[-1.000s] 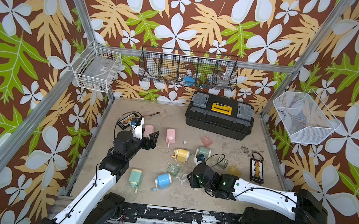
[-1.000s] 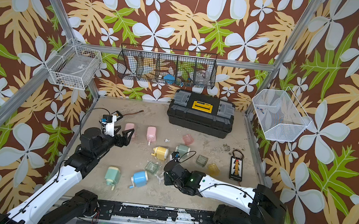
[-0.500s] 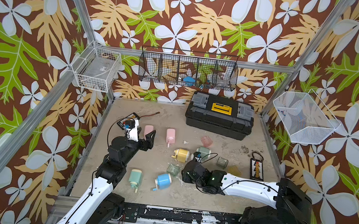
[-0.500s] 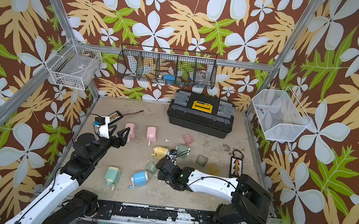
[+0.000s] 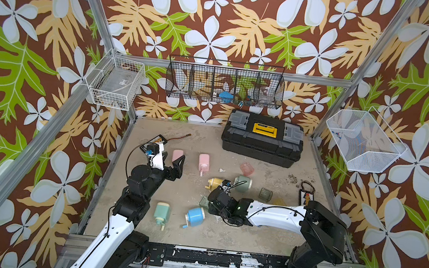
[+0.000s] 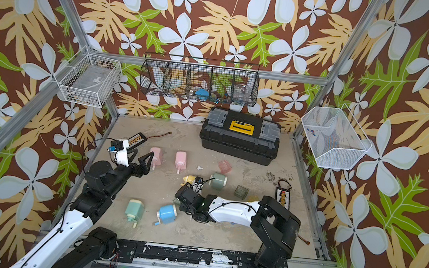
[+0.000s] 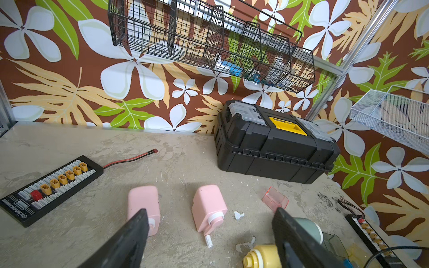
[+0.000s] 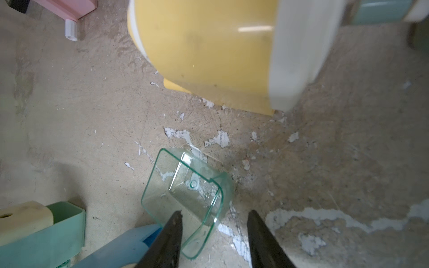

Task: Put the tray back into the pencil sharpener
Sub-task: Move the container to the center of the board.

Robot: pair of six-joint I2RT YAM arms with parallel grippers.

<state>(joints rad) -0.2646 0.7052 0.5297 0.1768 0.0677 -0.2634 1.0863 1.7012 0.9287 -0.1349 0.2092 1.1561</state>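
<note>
R grip [image 8: 214, 214]: half-open, straddled edge of green tray [image 8: 185, 192], not clamped.
L grip [image 7: 211, 209]: wide, empty, by pink sharpnrs [image 5: 204, 160].

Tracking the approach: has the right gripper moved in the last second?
Yes. The right gripper has advanced toward the blue sharpener, now at the clear tray.

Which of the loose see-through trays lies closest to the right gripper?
The green-tinted tray, lying right at the tips of the right gripper; the pink tray and the grey tray lie farther off.
</note>
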